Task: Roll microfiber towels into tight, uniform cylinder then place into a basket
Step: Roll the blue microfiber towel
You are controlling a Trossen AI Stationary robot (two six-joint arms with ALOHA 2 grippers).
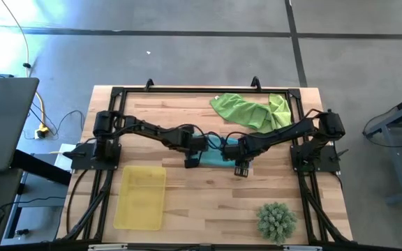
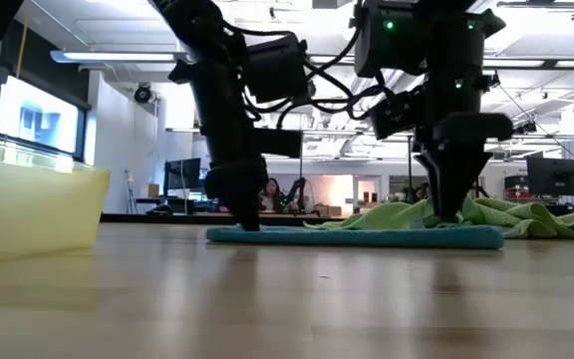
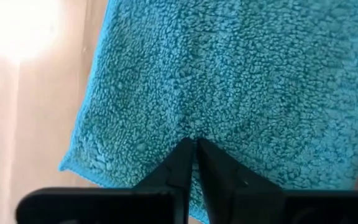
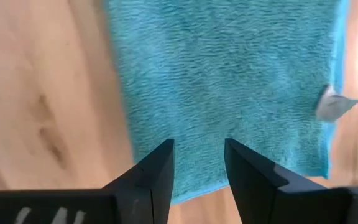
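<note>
The teal towel [image 1: 215,155] is spread flat on the table [image 1: 208,202], near the middle, between the two hands. Behind it, towards the far edge, the lime green towels [image 1: 251,110] are heaped in a crumpled pile; in the low view the heap [image 2: 407,214] is seen just behind the teal towel [image 2: 367,236]. The yellow basket [image 1: 141,197] is set on the table's near left part, well apart from the teal towel, and a spiky green plant [image 1: 277,220] is placed at the near right corner. Bare wood is left open in front of the teal towel, between basket and plant.

The left hand [image 3: 196,144] is lowered onto the left end of the teal towel [image 3: 241,81], its fingers brought together with only a slit between them, their tips touching the pile; no cloth is seen gripped. The right hand [image 4: 199,149] is held over the towel's right end [image 4: 229,68], near the edge, its fingers parted by a narrow gap, nothing between them.
</note>
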